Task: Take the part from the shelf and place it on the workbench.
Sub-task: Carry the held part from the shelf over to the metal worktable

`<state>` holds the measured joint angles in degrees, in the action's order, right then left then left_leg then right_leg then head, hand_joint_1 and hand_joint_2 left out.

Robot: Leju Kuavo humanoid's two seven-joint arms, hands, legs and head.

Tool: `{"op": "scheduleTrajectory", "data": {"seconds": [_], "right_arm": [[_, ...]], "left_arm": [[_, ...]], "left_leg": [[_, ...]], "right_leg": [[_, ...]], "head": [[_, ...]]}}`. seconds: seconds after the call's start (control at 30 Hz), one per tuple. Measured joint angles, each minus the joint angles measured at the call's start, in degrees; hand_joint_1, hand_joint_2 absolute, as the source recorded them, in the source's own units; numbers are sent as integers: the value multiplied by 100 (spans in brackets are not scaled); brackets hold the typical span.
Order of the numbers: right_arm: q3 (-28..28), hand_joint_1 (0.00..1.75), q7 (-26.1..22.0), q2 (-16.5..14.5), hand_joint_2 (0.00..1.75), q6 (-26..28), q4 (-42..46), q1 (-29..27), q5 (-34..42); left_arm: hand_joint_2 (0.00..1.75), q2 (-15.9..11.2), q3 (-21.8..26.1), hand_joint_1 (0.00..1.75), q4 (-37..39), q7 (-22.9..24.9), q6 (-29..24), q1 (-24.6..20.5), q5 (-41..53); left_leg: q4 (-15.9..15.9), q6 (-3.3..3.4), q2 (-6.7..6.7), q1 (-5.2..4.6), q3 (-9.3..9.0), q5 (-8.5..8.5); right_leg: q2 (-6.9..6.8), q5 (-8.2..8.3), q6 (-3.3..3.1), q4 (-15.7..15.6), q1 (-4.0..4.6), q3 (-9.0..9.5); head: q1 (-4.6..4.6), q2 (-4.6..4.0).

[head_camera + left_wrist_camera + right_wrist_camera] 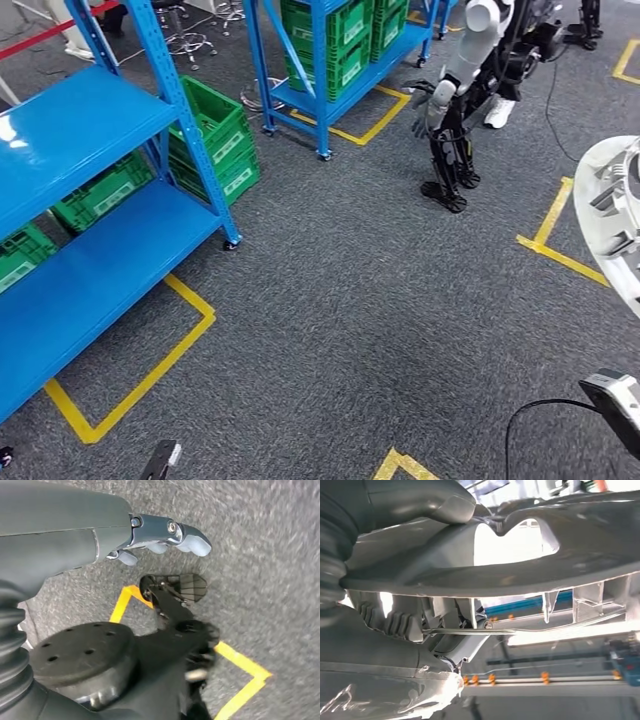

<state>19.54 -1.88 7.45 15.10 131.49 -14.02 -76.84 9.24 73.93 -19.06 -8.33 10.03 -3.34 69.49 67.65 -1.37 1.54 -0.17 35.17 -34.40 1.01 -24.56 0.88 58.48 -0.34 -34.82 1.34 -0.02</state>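
The part (pixel 613 218) is a large pale grey casting with a curved rim and ribs, and it juts in at the right edge of the head view above the carpet. In the right wrist view the part (pixel 546 575) spans the picture, and my right hand (pixel 414 555) grips it, with the thick thumb (pixel 433 502) lying over its rim. My left hand (pixel 151 532) hangs over the grey carpet with its fingers (pixel 188 537) stretched out and nothing in them.
A blue shelf rack (pixel 83 135) stands at the left with green crates (pixel 219 135) under it. A second blue rack (pixel 332 70) is farther back. Another humanoid robot (pixel 460 90) stands ahead on the right. Yellow tape (pixel 136 385) marks the grey carpet.
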Motion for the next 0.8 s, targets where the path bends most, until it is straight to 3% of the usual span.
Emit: {"op": "scheduleTrajectory", "data": {"seconds": [0.03,0.07,0.1,0.13,0.2,0.27,0.33,0.37,0.43,0.5,0.57,0.6,0.63,0.7,0.77,0.8], "right_arm": [[28,175,-7,-5,175,-2,9,-14,5],[53,175,-12,-10,175,-7,16,-32,7],[77,175,-13,-18,175,-13,22,-53,7],[99,175,-12,-28,175,-19,30,-75,7],[147,175,-10,-51,175,-26,51,-98,7],[190,175,-9,-73,175,-26,74,-102,9],[231,175,-7,-91,175,-27,93,-116,24],[254,175,-7,-102,175,-32,99,-127,42],[298,175,-18,-124,175,-51,104,-132,90],[343,175,-30,-150,175,-76,104,-121,113],[395,175,-34,-174,175,-90,101,-126,110],[425,175,-37,-184,175,-93,100,-132,108],[457,175,-41,-195,175,-97,99,-135,106],[523,175,-45,-212,175,-105,98,-131,106],[572,175,-46,-224,175,-110,98,-125,106],[593,175,-45,-231,175,-112,98,-126,106]], "left_arm": [[175,2,1,0,0,4,2,14,11],[175,4,2,0,0,8,3,26,20],[175,3,2,0,0,10,3,32,25],[175,0,2,0,0,9,4,31,28],[175,-8,2,0,0,3,6,22,35],[175,-11,2,0,0,-5,13,13,44],[175,-7,2,0,0,-14,23,2,56],[175,-8,2,0,-2,-19,27,-6,64],[175,-10,2,0,-7,-29,32,-16,73],[175,-15,2,0,-9,-34,36,-4,76],[175,-13,4,0,-9,-19,44,13,76],[175,-10,6,0,-9,-7,49,14,76],[175,-5,6,0,-9,6,52,11,76],[175,2,7,0,-9,21,57,4,76],[175,1,13,0,-10,26,59,2,76],[175,1,16,0,-11,26,60,-1,76]], "left_leg": [[341,7,-69,-1,171,-114],[512,17,-107,-3,267,-115],[469,32,-133,-4,263,-2],[230,51,-181,-4,163,195],[-489,95,-450,13,-161,589],[-938,106,-669,32,-361,705],[-1023,129,-592,36,-389,683],[-1036,158,-514,39,-393,695],[-1065,218,-347,49,-404,716],[-1069,248,-183,29,-412,712],[-1067,256,-5,17,-416,700],[-1066,252,78,16,-422,691],[-1066,242,155,16,-435,678],[-1062,193,284,0,-484,635],[-1054,136,392,-33,-526,598],[-1058,115,449,-47,-536,591]], "right_leg": [[82,6,-12,0,3,-10],[171,12,-16,1,6,-16],[261,18,-15,1,8,-18],[351,25,-7,2,7,-17],[519,39,25,20,6,-29],[670,62,78,49,0,-85],[825,101,149,40,-21,-153],[803,96,180,53,-19,-187],[499,-83,233,333,5,-343],[101,-450,276,1032,16,-659],[-36,-646,303,1597,-5,-905],[-63,-594,312,1592,-16,-883],[-102,-453,318,1360,-26,-742],[-337,-153,323,576,-19,-271],[-491,-48,267,121,10,-9],[-459,-60,223,93,29,-7]], "head": [[4,0],[5,0],[5,0],[5,0],[5,0],[2,0],[3,0],[1,0],[-45,0],[-89,0],[-91,0],[-92,0],[-92,0],[-93,0],[-85,0],[-82,0]]}}
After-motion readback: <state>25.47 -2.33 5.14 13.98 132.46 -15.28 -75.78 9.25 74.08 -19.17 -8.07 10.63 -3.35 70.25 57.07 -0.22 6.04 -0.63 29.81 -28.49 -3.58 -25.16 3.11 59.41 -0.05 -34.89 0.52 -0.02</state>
